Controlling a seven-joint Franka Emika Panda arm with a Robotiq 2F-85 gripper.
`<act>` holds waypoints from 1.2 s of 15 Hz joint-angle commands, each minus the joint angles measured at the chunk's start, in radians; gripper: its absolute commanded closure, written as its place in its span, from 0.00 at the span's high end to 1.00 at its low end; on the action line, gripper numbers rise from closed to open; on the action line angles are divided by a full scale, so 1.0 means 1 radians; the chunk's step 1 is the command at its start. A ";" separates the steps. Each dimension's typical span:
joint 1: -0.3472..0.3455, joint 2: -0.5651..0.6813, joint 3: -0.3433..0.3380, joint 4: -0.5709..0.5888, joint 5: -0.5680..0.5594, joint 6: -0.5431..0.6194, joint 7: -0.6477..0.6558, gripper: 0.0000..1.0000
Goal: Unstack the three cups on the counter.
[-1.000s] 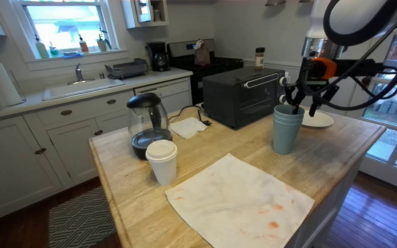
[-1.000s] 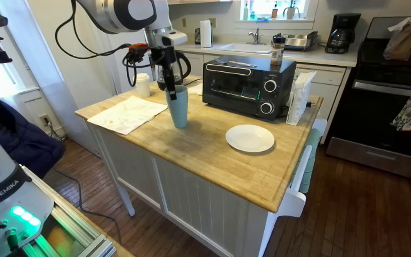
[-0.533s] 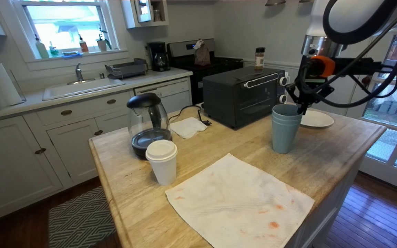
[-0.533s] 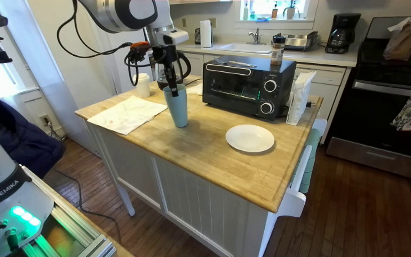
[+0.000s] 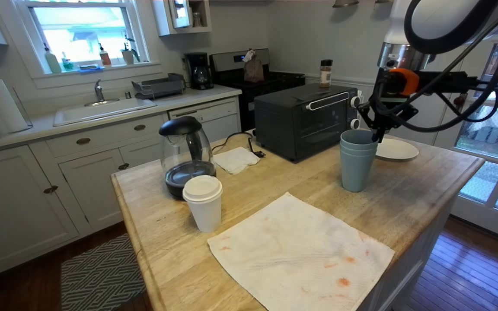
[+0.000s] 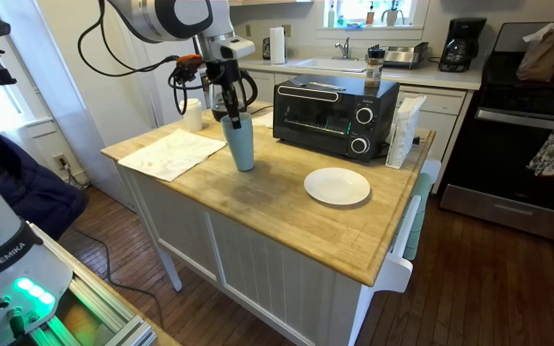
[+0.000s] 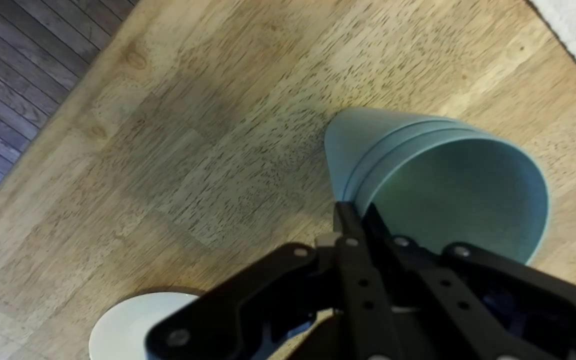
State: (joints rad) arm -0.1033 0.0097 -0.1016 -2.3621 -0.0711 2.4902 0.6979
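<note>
Three teal-blue cups (image 5: 355,175) stand nested in a single stack on the wooden counter (image 5: 292,177), with their rims showing as close bands near the top. Both exterior views show the stack about upright. My gripper (image 7: 360,212) comes down over the rim and is shut on the wall of the top cup (image 7: 468,195): one finger inside, one outside. In an exterior view the gripper (image 6: 234,126) sits at the near side of the stack (image 6: 241,149). Whether the outer finger also presses on a lower cup's rim, I cannot tell.
A white plate (image 6: 337,186) and a black toaster oven (image 6: 334,117) share the counter. A stained cloth (image 5: 301,255), a white lidded paper cup (image 5: 203,203) and a glass kettle (image 5: 188,155) stand at the other end. The counter's edge (image 7: 68,105) runs near the stack.
The jaws have come together onto the cup's rim, one finger having been inside and the other apart outside. The stack has shifted slightly with the gripper.
</note>
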 commanded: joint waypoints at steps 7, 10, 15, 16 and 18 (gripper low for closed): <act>-0.005 -0.010 -0.012 0.019 0.120 0.025 -0.031 0.01; 0.000 -0.012 -0.008 0.022 0.141 0.005 -0.062 0.01; 0.000 -0.022 -0.008 0.023 0.138 0.004 -0.053 0.01; 0.000 -0.030 -0.007 0.022 0.133 0.005 -0.049 0.01; -0.001 -0.050 -0.007 0.023 0.129 -0.004 -0.047 0.01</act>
State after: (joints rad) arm -0.1029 -0.0007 -0.1104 -2.3477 0.0467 2.5100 0.6533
